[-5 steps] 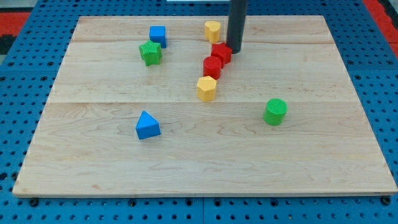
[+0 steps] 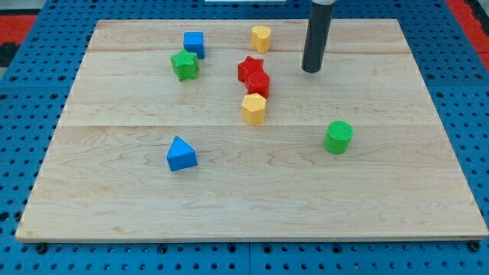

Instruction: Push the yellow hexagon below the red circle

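My tip (image 2: 310, 70) sits clear to the view's right of the red circle block (image 2: 258, 83); the yellow hexagon block (image 2: 254, 108) touches its lower edge on the wooden counter (image 2: 229, 191). There's no gripper.

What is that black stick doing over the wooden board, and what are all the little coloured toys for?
The black stick is the end of a robot arm. It has no hand, so it holds nothing; my tip just slides on the wooden board and pushes blocks. One camera looks down at the board.

On it lie a yellow hexagon, right below a red circle and touching it, with a red star at the circle's upper left. There is another yellow block, a blue cube, a green block, a blue triangle and a green cylinder.

My tip stands to the right of the red blocks, touching none.
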You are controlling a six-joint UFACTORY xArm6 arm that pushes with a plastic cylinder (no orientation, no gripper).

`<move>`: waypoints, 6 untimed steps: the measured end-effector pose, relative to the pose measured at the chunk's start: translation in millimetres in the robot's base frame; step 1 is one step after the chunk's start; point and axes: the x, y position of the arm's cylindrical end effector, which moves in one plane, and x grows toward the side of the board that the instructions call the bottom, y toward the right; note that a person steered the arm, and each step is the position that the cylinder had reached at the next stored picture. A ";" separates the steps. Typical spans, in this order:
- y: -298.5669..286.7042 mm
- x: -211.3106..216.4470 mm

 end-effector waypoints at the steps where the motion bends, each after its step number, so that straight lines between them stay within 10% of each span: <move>1: 0.0 32.2; 6: -104.3 112.7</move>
